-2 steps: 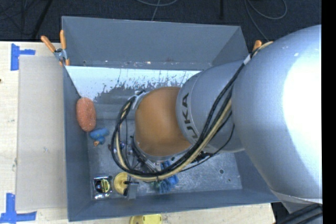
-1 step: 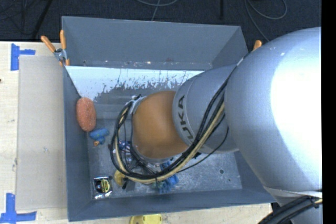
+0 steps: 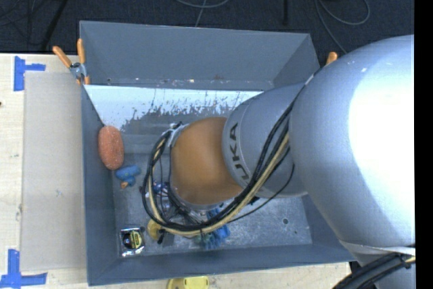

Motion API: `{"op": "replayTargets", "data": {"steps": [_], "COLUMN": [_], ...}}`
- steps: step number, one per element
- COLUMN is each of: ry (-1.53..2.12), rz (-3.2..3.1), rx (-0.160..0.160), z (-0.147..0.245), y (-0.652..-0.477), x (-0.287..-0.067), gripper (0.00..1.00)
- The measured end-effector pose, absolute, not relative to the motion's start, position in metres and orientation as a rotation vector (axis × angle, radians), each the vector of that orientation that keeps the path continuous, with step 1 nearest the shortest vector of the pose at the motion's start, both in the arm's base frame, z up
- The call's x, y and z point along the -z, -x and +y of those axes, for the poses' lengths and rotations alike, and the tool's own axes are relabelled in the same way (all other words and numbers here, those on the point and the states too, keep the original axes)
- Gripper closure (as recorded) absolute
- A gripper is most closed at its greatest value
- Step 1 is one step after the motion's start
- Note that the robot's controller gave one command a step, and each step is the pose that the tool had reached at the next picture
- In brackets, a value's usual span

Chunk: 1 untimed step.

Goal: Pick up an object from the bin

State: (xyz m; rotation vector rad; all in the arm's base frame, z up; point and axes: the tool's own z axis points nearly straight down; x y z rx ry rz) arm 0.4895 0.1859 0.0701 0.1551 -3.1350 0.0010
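1. Camera view: the silver arm (image 3: 352, 145) comes in from the right and covers the right half of the grey metal bin (image 3: 196, 57).
2. Its wrist wears an orange cover (image 3: 199, 169), hanging over the middle of the bin floor and tilted toward the front left.
3. Black and yellow cables (image 3: 157, 172) loop round the cover's left and lower sides.
4. The gripper (image 3: 178, 213) sits below the cover, behind the cables, low over the front of the floor. Whether it is spread or closed cannot be told, nor whether it has anything in it.
5. A pinkish-orange oblong lump (image 3: 111, 147) lies by the left wall, well apart from the gripper.
6. A blue frayed thing (image 3: 215, 235) lies near the front wall, just beside the gripper and partly under the cables.
7. A black and yellow tape measure (image 3: 132, 239) lies in the front left corner.
8. A small blue piece (image 3: 127, 174) lies just below the lump.
9. A small yellow piece (image 3: 154, 230) lies between the tape measure and the gripper.
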Motion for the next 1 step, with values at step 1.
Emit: {"op": "replayTargets", "data": {"steps": [1], "ry": [-0.168], "rz": [-3.127], "rx": [-0.005], "z": [0.1837], "y": [-0.4844], "x": [-0.1134], "gripper": [1.00]}}
